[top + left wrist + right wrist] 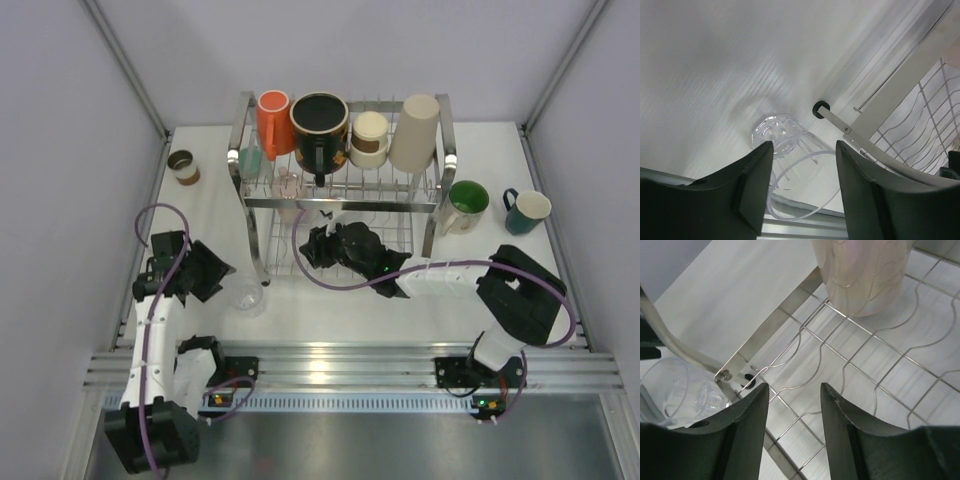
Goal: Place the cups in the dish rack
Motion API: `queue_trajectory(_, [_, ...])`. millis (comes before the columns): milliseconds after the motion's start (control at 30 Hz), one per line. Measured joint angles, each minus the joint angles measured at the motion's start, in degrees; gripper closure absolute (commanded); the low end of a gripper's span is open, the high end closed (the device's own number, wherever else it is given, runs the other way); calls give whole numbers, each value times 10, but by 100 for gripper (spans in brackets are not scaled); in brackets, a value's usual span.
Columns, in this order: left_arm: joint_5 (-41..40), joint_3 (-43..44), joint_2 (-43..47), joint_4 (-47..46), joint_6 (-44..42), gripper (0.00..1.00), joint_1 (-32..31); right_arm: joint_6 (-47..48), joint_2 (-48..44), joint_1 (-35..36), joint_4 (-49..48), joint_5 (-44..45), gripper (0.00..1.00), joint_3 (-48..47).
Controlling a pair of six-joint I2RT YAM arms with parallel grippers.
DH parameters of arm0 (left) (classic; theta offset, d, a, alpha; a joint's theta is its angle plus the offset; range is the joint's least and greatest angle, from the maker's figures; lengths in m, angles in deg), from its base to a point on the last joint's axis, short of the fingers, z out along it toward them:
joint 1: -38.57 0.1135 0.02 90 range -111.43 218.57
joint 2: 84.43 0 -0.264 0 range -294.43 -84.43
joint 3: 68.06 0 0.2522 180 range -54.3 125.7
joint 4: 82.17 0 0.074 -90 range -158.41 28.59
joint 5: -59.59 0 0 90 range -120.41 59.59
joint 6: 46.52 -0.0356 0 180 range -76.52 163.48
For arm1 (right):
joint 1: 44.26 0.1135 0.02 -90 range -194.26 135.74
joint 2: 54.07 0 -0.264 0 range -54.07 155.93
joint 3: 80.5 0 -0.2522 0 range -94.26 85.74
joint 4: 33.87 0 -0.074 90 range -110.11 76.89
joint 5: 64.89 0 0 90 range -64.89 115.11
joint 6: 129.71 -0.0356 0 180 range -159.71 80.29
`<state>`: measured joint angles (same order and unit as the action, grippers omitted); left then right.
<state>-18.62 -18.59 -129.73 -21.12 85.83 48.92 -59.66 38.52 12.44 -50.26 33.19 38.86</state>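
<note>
Cups fill the top tier of the dish rack at upper centre of the overhead view: an orange cup, a black patterned mug, a brown-and-cream paper cup and a tall beige cup stand in a row; a pink cup sits lower, behind the wires on the rack's left side; a small brown paper cup stands alone on the table at the left; a green mug and a teal mug stand just right of the rack.

A clear cup is on the table near the rack's front left post; the left gripper has its fingers spread to either side of it, with no visible pinch. The right gripper hangs over the lower tier's wavy wires, fingers apart with nothing between them; the pink cup stands ahead of it; the front left post stands between the two grippers.
</note>
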Motion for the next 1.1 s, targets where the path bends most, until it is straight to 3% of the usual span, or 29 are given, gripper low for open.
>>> queue_trajectory(433, [-43,109,-40,-1,-73,34,0,-70,-28,22,167,-89,61,-39])
queue_trajectory(733, [-48,114,-34,-1,-76,32,0,-86,-34,130,242,-28,58,-116])
queue_trajectory(900, [-50,118,-41,0,-77,31,0,-24,7,198,238,-7,56,-207])
queue_trajectory(1100, [-27,136,-80,-7,-79,30,10,93,66,215,248,-42,55,-250])
